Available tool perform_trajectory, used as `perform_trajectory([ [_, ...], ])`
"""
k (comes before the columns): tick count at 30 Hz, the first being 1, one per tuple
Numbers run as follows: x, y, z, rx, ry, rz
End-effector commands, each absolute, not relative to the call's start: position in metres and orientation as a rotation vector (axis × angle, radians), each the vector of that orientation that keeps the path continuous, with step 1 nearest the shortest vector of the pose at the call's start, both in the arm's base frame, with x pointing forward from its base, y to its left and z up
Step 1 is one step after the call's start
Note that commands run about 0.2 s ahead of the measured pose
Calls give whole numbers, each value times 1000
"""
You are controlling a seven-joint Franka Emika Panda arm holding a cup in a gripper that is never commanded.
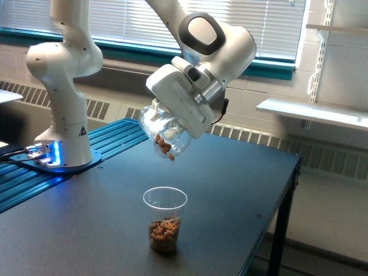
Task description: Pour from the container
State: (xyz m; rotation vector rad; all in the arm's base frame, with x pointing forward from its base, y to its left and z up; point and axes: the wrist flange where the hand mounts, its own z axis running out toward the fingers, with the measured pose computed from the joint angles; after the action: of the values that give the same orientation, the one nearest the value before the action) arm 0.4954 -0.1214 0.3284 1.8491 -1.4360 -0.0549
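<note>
The container (pixel 163 135), a rounded clear jar, hangs tilted steeply with its mouth facing down and toward the exterior view's right. Brown nuts (pixel 165 147) crowd at its lower lip. My gripper (pixel 170 123) is shut on the container, and its fingers are mostly hidden behind the white hand. Below the container's mouth, a smaller tapered clear cup (pixel 165 220) stands upright on the dark table (pixel 230 190). Brown nuts fill roughly its bottom half.
The arm's white base (pixel 62 115) stands at the exterior view's left on a blue ribbed platform (pixel 109 138) with a glowing blue light. The table's edge and leg run down at the exterior view's right. A white shelf (pixel 313 112) is mounted on the far wall.
</note>
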Motion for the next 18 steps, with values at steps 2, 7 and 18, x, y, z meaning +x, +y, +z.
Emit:
perform_trajectory([
  [2,500,-118,328,1857,-1419,-76],
  [7,501,-117,328,1850,-1418,-88],
  [18,503,-116,328,1836,-1409,-114],
])
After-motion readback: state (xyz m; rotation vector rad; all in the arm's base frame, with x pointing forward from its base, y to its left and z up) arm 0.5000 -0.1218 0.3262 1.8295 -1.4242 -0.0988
